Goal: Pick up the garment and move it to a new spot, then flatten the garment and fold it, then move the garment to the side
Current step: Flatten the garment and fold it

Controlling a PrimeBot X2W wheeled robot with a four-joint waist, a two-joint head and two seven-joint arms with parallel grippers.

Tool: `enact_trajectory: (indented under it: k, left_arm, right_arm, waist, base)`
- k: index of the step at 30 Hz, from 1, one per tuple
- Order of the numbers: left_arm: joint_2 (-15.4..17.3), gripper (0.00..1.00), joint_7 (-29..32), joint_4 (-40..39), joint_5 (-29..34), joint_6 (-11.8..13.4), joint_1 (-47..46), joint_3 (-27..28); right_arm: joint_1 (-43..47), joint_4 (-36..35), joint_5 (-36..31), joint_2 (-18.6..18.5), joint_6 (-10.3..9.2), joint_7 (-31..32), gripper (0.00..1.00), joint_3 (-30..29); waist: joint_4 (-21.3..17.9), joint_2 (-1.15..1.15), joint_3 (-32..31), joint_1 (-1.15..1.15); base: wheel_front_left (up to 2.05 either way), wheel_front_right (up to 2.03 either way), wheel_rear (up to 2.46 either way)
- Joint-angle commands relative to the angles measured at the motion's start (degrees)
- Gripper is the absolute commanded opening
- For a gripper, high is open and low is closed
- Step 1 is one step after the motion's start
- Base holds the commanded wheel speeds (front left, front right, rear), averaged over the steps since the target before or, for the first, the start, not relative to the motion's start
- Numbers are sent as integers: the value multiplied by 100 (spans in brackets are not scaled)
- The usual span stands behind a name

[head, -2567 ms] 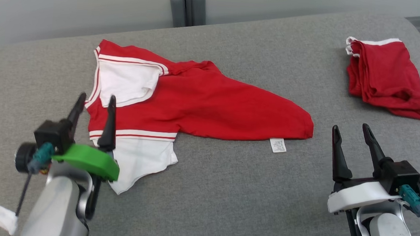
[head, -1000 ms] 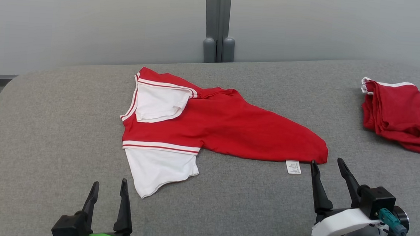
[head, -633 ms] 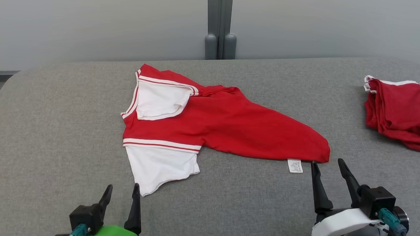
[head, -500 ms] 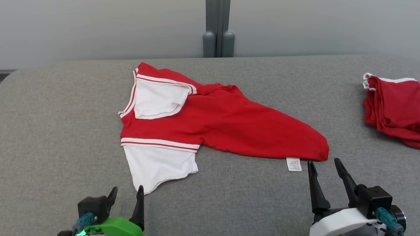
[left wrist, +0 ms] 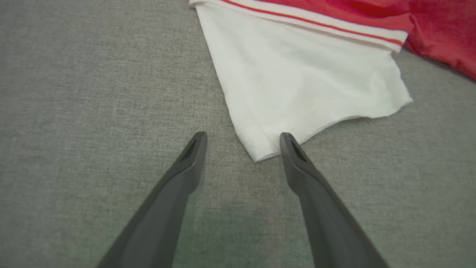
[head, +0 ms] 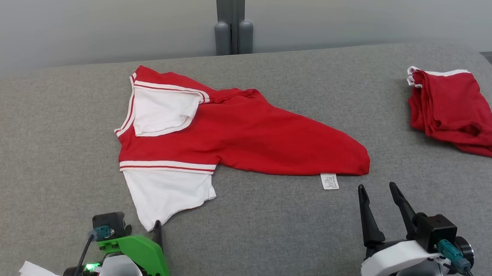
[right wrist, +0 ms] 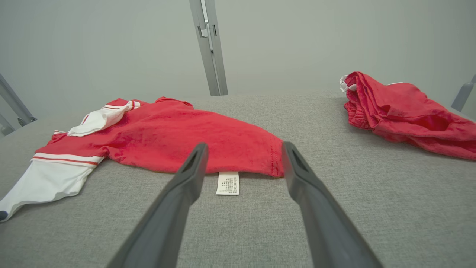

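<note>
While both jaws stand released, my left gripper (left wrist: 242,137) frames the near white sleeve corner (left wrist: 264,143) of the red-and-white fabric shirt (head: 250,134); right gripper (right wrist: 244,146) points at its white hem label (right wrist: 228,183).

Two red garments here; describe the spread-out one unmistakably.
On the grey cushioned surface, the red shirt lies spread across the middle. Unlike the bunched red garment at far right, it shows white sleeves and a white hem label.

A rumpled red cloth pile (head: 455,110) lies at the far right of the grey padded surface (head: 265,241), with a grey post (head: 232,9) standing behind the spread-out shirt against the pale wall (head: 87,17).
</note>
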Motion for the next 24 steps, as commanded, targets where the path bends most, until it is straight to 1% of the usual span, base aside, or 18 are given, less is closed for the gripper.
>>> enact_trajectory:
  k: [1,3,4,5,7,9,10,13,17,24]
  left_arm:
    - [11,100,7,40,-42,24,-108,14]
    - [10,100,14,100,-116,21,-136,-16]
    - [9,97,26,126,-141,19,-150,-33]
    - [9,74,57,163,-168,-2,-168,-71]
    - [8,34,83,204,-225,-48,-202,-165]
    - [4,6,77,176,-309,-105,-229,-257]
    - [4,0,46,143,-337,-114,-245,-283]
    - [16,0,-71,15,-363,-118,-311,-349]
    - [21,0,-216,-234,-364,-121,-329,-365]
    - [57,0,-366,-754,-330,-90,-181,-417]
  right_arm:
    - [-58,-1,-20,-11,-10,-15,100,-17]
    - [-60,31,-33,-11,-10,-15,100,-43]
    - [-60,48,-44,-11,-10,-15,100,-53]
    - [-62,71,-67,-11,-10,-15,100,-76]
    - [-97,199,-105,-14,-10,-15,100,-188]
    - [-186,351,-159,-12,-10,-15,100,-311]
    - [-229,461,-189,-12,-10,-15,100,-388]
    - [-505,999,-229,-13,-10,-15,100,-703]
    - [-987,1738,-482,-9,-10,100,100,-1136]
    - [-1833,2793,-895,-11,-10,285,100,-1628]
  waist:
    - [-39,0,34,0]
    - [-47,0,40,0]
    - [-46,0,43,0]
    - [-43,0,43,0]
    - [-32,0,47,0]
    - [-13,0,49,0]
    - [0,0,53,0]
    - [71,0,61,0]
    - [219,0,84,0]
    - [496,0,213,0]
  base:
    - [0,0,0]
    - [0,0,0]
    - [0,0,0]
    - [0,0,0]
    - [0,0,0]
    - [0,0,0]
    - [0,0,0]
    - [0,0,0]
    - [0,0,0]
    - [0,0,0]
